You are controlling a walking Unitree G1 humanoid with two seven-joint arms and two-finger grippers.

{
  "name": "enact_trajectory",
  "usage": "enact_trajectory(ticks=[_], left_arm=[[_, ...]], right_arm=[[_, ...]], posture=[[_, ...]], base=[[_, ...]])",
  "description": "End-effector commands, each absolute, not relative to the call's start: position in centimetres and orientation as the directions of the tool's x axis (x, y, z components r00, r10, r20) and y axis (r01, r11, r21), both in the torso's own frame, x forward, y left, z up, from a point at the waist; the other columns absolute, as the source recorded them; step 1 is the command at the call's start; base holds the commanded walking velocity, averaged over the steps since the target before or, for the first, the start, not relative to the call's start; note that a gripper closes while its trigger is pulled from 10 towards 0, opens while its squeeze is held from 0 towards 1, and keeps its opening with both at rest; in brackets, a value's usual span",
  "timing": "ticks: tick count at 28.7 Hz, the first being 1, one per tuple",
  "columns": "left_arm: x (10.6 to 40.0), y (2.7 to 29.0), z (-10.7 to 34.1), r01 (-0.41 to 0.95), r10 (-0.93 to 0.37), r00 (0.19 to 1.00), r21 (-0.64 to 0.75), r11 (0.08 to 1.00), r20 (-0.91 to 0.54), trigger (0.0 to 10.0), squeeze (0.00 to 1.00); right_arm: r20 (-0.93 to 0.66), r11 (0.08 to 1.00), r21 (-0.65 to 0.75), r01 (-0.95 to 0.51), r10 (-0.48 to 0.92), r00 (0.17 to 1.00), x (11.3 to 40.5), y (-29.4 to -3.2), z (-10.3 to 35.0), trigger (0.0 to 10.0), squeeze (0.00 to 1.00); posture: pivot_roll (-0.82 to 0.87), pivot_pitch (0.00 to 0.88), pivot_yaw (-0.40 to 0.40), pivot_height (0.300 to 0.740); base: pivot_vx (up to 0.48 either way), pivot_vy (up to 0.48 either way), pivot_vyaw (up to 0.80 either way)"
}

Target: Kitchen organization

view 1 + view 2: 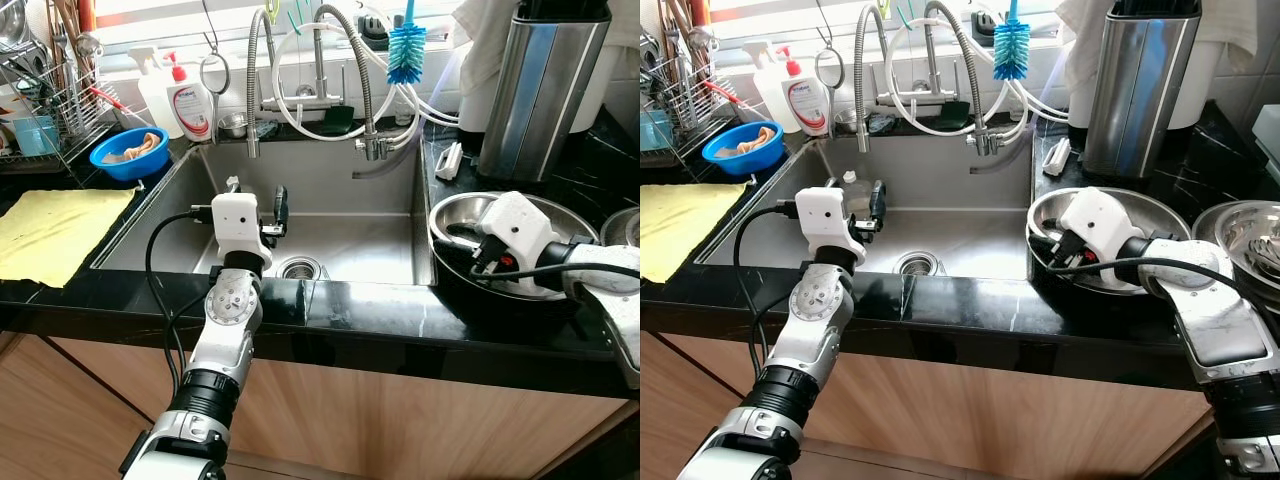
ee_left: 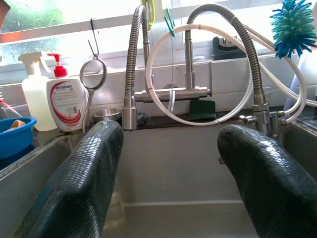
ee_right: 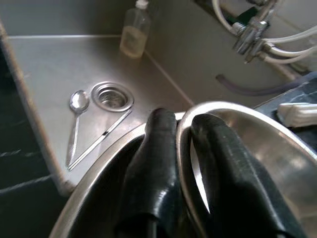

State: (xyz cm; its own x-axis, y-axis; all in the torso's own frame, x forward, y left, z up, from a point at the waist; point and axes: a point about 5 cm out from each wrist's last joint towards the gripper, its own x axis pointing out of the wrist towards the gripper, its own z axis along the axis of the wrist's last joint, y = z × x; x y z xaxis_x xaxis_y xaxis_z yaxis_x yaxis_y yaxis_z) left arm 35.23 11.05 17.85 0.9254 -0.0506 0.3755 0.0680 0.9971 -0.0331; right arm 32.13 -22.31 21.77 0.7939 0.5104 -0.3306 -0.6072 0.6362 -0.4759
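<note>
Right wrist view: right gripper point(image 3: 183, 148) pinches the rim of a steel bowl point(image 1: 560, 215) on the tabletop beside the sink point(image 1: 380, 240) — light, stiff, slippery; rim's the hold; left gripper point(image 2: 168, 173) wide open, empty, over the sink.

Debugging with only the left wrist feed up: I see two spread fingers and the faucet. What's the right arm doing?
Observer: The right gripper pinches the rim of a steel bowl on the counter right of the sink.
Operator: Anything in the sink?
Observer: A spoon and a thin utensil lie beside the drain.
Operator: Anything else?
Observer: A small clear bottle stands at the sink's back wall.
</note>
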Motion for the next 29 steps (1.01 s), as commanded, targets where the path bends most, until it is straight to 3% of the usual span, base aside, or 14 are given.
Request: enact_trajectory(ticks=[1, 11, 12, 13, 14, 29], left_arm=[[35.3, 11.5, 18.6, 0.059, -0.048, 0.915, -0.016, 0.998, 0.400, 10.0, 0.00], [35.3, 11.6, 18.6, 0.056, -0.045, 0.915, -0.015, 0.998, 0.400, 10.0, 0.00], [35.3, 11.7, 18.6, 0.056, -0.045, 0.915, -0.015, 0.998, 0.400, 10.0, 0.00], [35.3, 11.7, 18.7, 0.056, -0.045, 0.915, -0.015, 0.998, 0.400, 10.0, 0.00], [35.4, 11.7, 18.7, 0.055, -0.045, 0.915, -0.015, 0.998, 0.401, 10.0, 0.00], [35.2, 11.4, 18.7, 0.061, -0.044, 0.913, -0.029, 0.998, 0.405, 10.0, 0.00]], right_arm=[[-0.297, 0.661, -0.486, -0.572, 0.491, 0.819, 32.5, -22.4, 22.5, 0.0, 0.00], [-0.115, 0.793, -0.515, -0.324, 0.311, 0.944, 34.1, -23.6, 25.8, 0.0, 0.00], [-0.102, 0.809, -0.508, -0.295, 0.284, 0.953, 34.2, -23.8, 26.1, 8.3, 0.00], [-0.096, 0.819, -0.502, -0.279, 0.268, 0.959, 34.2, -23.9, 26.3, 8.3, 0.00], [-0.067, 0.839, -0.484, -0.248, 0.247, 0.967, 34.3, -23.9, 27.0, 10.0, 0.00], [0.117, 0.879, -0.402, -0.257, 0.328, 0.937, 33.4, -19.4, 30.1, 10.0, 0.00]], posture=[[-0.27, 0.000, 0.143, 0.740], [-0.26, 0.000, 0.142, 0.740], [-0.26, 0.000, 0.142, 0.740], [-0.26, 0.000, 0.142, 0.740], [-0.26, 0.000, 0.142, 0.740], [-0.26, 0.000, 0.135, 0.740]], base=[[0.000, 0.000, 0.00], [0.000, 0.000, 0.00], [0.000, 0.000, 0.00], [0.000, 0.000, 0.00], [0.000, 0.000, 0.00], [0.000, 0.000, 0.00]])
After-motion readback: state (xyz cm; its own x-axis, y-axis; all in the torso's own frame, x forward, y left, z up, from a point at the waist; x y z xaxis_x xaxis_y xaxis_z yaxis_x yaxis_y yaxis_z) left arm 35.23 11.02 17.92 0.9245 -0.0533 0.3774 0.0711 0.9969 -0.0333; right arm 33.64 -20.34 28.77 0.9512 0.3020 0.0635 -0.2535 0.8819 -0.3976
